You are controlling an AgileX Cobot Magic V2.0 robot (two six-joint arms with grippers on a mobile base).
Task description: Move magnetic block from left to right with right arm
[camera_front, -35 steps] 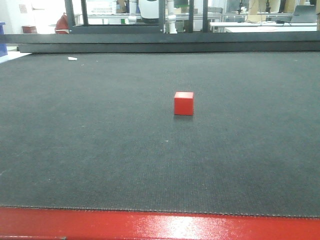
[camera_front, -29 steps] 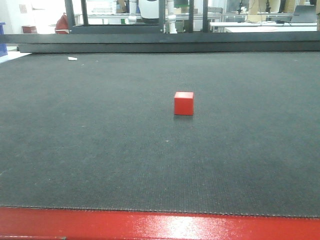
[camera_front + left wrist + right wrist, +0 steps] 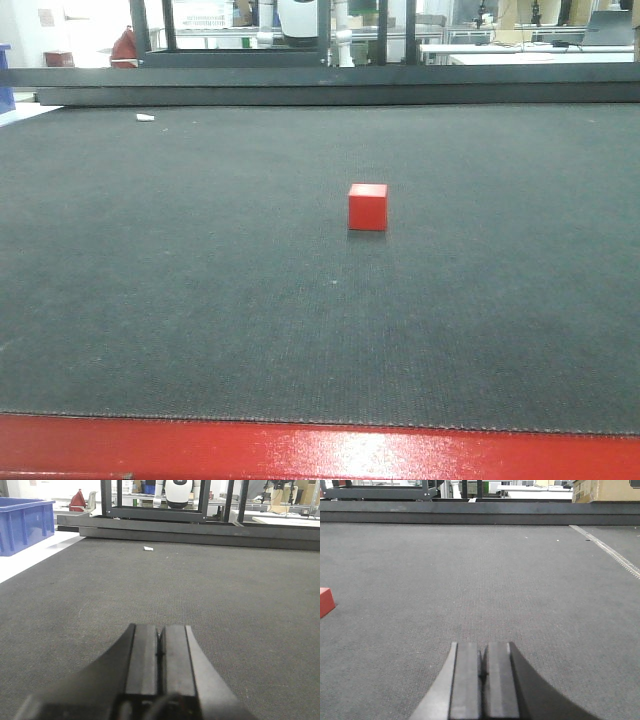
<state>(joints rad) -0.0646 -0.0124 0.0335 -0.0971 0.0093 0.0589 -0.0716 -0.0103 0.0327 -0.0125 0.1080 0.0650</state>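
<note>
1. On the front view I've got the magnetic block [image 3: 368, 206] sitting flat on the dark grey mat [image 3: 200, 300], a little right of frame centre, nothing touching it.
2. The front view shows neither arm. It alone gives me the glossy red table edge [image 3: 320, 450] along the bottom.
3. On the left wrist view, the left gripper [image 3: 160, 630] fills the lower centre, its two black pads pressed together with nothing between them. There's no block in this view.
4. This camera picks up the blue plastic crate [image 3: 22, 522] at upper left and a white robot body [image 3: 176, 491] behind the black frame at the top.
5. The small white scrap [image 3: 148, 548] lies far up the mat, and the front view has it too, at upper left [image 3: 145, 117].
6. On the right wrist view, the right gripper [image 3: 481, 647] is at lower centre, jaws closed and holding nothing.
7. The block pokes in at the left edge [image 3: 325, 601], well apart from those fingers.
8. This view has a cardboard box [image 3: 605, 490] at upper right.
9. As for writing, a wall sign [image 3: 45, 17] at the front view's upper left is too small to read.
</note>
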